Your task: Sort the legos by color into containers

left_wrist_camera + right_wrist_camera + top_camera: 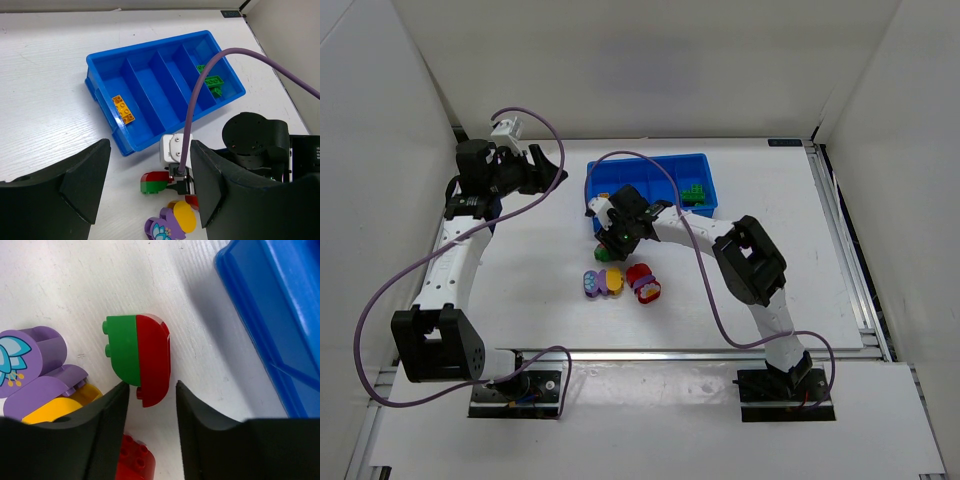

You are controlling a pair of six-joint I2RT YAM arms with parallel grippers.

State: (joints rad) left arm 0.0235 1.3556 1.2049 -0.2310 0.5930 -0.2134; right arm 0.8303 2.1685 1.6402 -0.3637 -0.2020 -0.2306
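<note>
Red brick [134,458] partly hidden behind right fingers [80,437].

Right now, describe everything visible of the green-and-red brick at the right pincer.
The green-and-red brick is glossy plastic, half green, half red, with a rounded end and two studs on the green side. It lies on the table, apart from the blue tray. One end sits between the open fingers of the right pincer; contact is unclear.

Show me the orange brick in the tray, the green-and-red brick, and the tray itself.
Orange brick [123,109], left wrist view, its studded top.
Green-and-red brick [144,357], right wrist view, the red half near the seam.
Tray [145,44], left wrist view, its far rim.
</note>
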